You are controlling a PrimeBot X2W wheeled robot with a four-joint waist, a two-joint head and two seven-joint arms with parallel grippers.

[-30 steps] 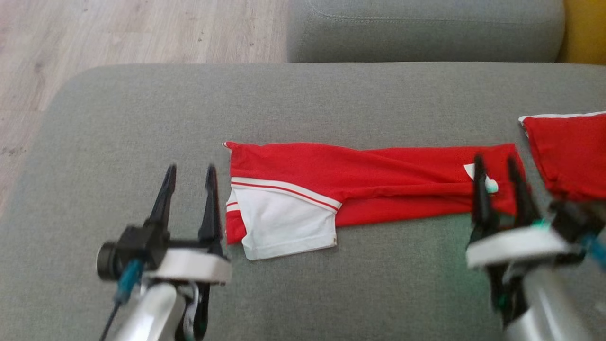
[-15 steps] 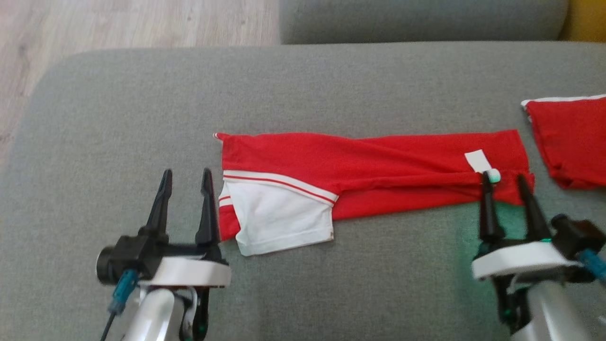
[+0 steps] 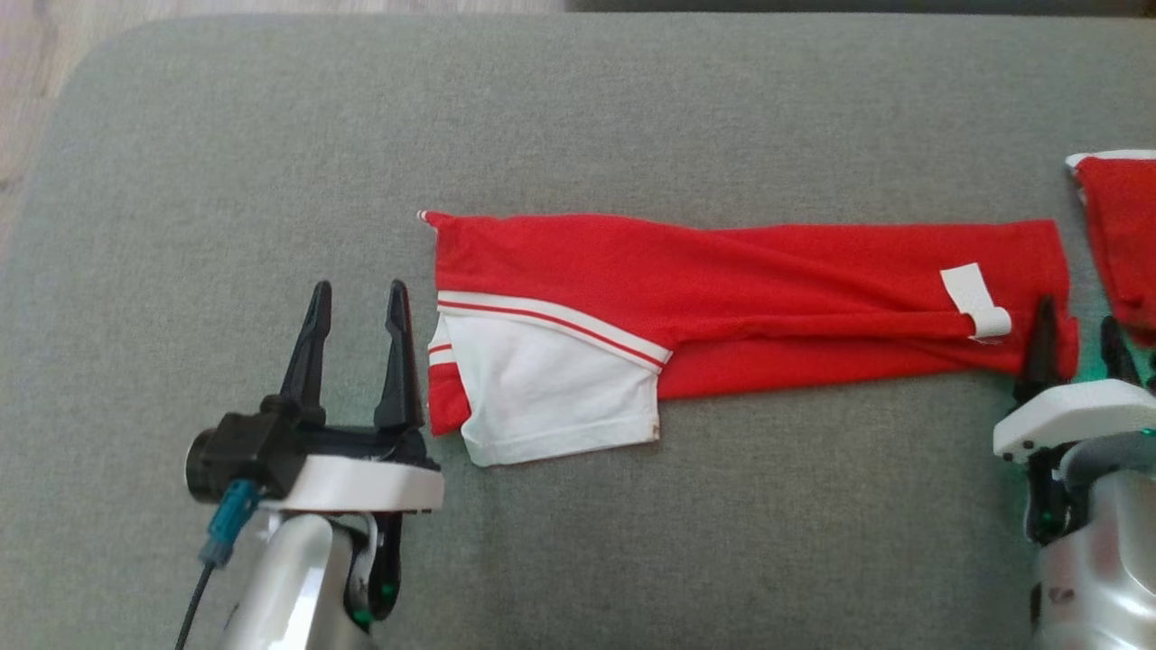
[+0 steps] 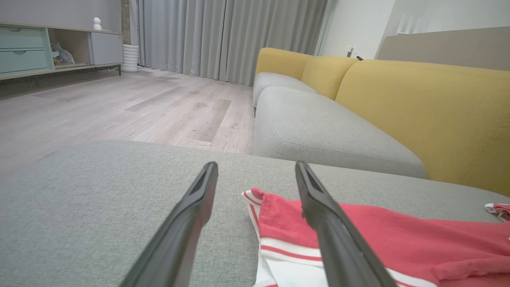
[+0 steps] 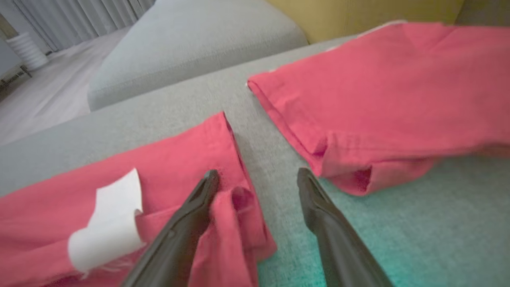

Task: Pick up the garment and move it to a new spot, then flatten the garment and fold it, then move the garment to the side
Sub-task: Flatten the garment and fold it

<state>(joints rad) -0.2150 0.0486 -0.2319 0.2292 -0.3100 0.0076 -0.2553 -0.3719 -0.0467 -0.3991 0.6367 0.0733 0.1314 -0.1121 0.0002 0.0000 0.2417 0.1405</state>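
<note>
Grey cushion [image 3: 632, 108] spans the frame. The red garment [image 3: 722, 271], folded into a long strip, lies across the centre, its white sleeve at lower left. A second red cloth [image 3: 1124, 235] sits at the right edge. Left gripper [image 3: 358, 289], lower left, and right gripper [image 3: 1077, 313], lower right, both gape wide and empty. A white label [image 3: 975, 302] marks the strip's right end.

Living room around a grey seat cushion [image 3: 632, 108]
A wooden floor [image 4: 119, 103] runs to grey curtains [image 4: 223, 36] and a low cabinet [image 4: 48, 48]; yellow sofa backs [image 4: 418, 107] rise behind the seats; a folded red cloth [image 5: 378, 91] lies on the cushion's right side.
</note>
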